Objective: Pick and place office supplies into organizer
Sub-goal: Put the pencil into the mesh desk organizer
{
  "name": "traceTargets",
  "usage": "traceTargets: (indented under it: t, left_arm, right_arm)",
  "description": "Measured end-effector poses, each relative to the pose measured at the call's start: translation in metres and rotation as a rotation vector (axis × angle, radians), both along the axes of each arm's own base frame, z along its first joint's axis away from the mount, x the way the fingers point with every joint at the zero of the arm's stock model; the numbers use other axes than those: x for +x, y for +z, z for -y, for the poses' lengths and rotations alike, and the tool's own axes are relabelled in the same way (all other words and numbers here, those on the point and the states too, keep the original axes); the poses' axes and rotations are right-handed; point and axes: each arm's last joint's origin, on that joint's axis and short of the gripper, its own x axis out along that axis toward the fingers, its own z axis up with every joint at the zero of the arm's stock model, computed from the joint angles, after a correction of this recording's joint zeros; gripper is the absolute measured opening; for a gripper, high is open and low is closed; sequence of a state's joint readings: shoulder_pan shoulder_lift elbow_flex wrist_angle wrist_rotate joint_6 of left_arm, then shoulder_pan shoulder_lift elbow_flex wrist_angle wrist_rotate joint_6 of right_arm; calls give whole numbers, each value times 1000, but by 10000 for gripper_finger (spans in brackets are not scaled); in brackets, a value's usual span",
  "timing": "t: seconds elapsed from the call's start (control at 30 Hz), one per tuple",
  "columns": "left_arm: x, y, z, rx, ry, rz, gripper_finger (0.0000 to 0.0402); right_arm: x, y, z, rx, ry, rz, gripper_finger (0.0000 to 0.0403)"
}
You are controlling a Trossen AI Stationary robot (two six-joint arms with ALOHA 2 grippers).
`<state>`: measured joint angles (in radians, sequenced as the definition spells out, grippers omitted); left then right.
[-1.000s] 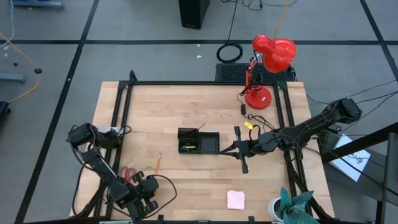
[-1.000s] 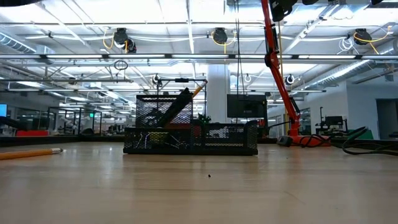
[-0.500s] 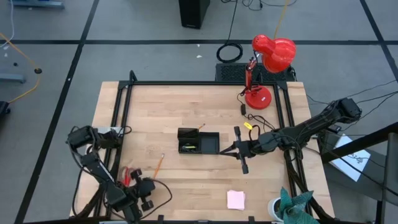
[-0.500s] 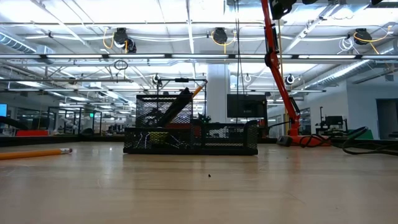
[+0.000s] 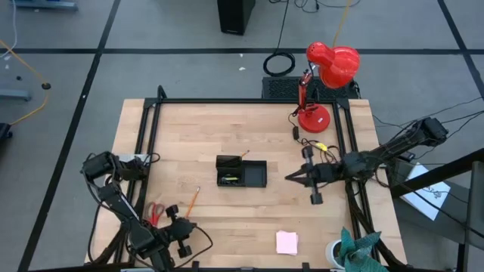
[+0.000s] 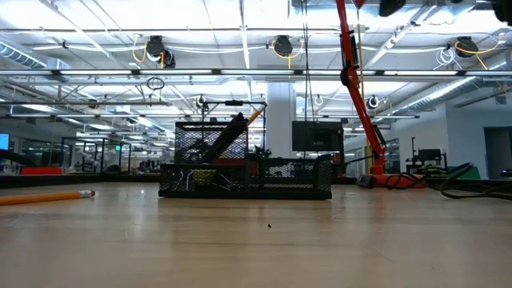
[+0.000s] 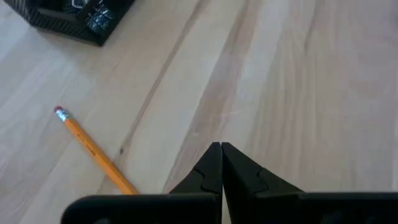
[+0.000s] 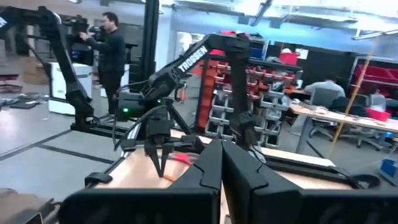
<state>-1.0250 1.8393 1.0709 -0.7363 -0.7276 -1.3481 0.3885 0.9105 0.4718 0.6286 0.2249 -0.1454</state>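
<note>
Carrying a black organizer (image 5: 241, 172) near centre, wooden bench (image 5: 227, 128) lying under workshop lights. Resting at seven o'clock: orange pencil (image 5: 192, 199) beside red-handled scissors (image 5: 156, 211). Sitting at five o'clock: pink note pad (image 5: 286, 242). Hovering at seven o'clock, fingers pressed together and gripping nothing: left end effector (image 5: 178, 218). Hanging at three o'clock, likewise closed and empty: right end effector (image 5: 291, 177).

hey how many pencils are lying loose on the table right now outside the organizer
1. The orange pencil lies on the wood near the table's front left, between the red-handled scissors and the organizer. Another orange-tipped stick stands inside the organizer.
</note>
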Motion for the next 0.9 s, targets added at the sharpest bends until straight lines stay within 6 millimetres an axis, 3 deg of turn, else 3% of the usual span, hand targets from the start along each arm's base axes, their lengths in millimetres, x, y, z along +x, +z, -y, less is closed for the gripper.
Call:
traceTargets:
  t: [0.33,0.53,0.67,0.9]
  left_arm:
    - [40,-2,-35,-97,233,-72,3]
    - [66,-2,-63,-89,266,-156,15]
    - [78,10,-82,-50,243,-149,4]
    - [63,43,-101,-122,390,-156,3]
  right_arm:
    - [-37,-10,16,42,-36,83,0]
    - [-47,-15,20,50,-36,113,0]
    - [-51,-14,22,16,-44,133,0]
    - [-52,-18,23,-35,-47,90,0]
